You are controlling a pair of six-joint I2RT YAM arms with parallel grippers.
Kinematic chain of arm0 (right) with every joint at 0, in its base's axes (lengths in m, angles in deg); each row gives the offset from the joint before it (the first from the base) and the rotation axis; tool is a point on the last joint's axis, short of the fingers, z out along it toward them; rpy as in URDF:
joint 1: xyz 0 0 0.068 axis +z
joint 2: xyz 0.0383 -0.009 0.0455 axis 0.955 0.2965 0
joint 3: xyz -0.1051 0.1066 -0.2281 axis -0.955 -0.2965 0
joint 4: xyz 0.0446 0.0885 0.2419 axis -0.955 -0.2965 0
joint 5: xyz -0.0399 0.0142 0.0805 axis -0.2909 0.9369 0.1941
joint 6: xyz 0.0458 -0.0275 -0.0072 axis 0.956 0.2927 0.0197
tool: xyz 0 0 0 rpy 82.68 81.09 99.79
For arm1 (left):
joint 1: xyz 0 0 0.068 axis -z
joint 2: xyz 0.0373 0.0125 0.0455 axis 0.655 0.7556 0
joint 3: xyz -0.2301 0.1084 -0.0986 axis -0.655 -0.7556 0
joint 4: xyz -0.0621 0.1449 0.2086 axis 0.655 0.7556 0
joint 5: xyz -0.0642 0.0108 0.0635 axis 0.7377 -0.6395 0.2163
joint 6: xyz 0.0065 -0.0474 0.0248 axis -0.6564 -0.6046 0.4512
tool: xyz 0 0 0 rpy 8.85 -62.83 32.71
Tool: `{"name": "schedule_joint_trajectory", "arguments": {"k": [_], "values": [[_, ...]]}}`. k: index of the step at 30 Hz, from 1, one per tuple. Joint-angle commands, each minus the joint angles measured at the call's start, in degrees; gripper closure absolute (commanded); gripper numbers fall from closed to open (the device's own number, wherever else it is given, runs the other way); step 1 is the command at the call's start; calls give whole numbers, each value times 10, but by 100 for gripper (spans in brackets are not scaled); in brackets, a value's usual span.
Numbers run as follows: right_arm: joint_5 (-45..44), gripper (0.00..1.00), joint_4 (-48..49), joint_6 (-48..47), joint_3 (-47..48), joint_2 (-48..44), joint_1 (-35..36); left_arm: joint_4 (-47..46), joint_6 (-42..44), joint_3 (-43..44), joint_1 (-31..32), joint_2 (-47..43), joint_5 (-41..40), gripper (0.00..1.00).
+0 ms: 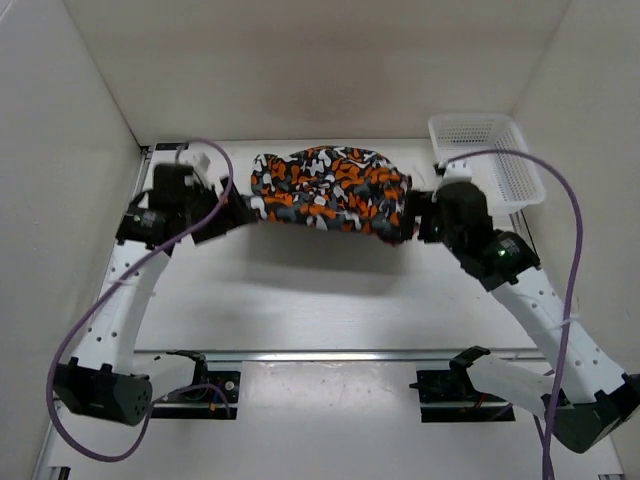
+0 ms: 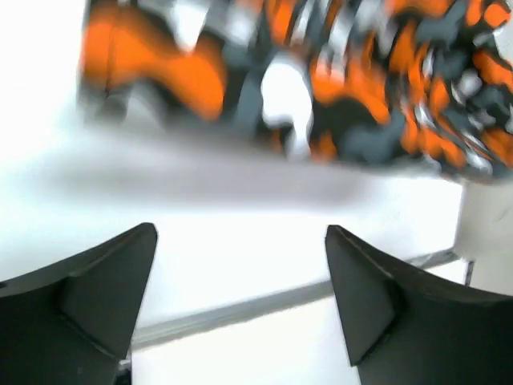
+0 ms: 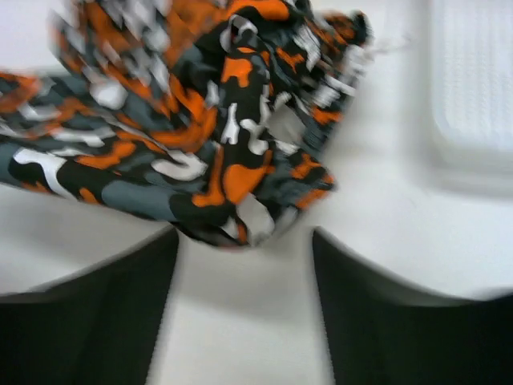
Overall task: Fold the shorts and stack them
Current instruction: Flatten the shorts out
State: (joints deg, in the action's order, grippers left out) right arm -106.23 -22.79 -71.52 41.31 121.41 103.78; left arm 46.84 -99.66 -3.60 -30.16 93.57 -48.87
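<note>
The shorts (image 1: 330, 190) are bunched w/ long axis left-to-right over the far part of the white table (image 1: 330, 300), btw. white walls (image 1: 70, 100) and near a mesh basket (image 1: 490, 160) at far right, while the left gripper (image 2: 240, 231) and right gripper (image 3: 244, 234) both have jaws spread wide, gripping nothing, cloth just ahead of the tips.

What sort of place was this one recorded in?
Probably a lab test cell: plain white panels enclose a white table, two robot arms are bolted at its near edge, and the props are shorts and a mesh basket.
</note>
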Motion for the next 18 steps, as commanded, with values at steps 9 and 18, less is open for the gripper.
{"name": "schedule_joint_trajectory", "arguments": {"k": [9, 18], "values": [[53, 52, -55, 154, -156, 29, -108, -21, -13, -185, -33, 23, -92, 90], [368, 36, 62, 254, -312, 15, -257, -49, -68, -228, -63, 129, -60, 13]]}}
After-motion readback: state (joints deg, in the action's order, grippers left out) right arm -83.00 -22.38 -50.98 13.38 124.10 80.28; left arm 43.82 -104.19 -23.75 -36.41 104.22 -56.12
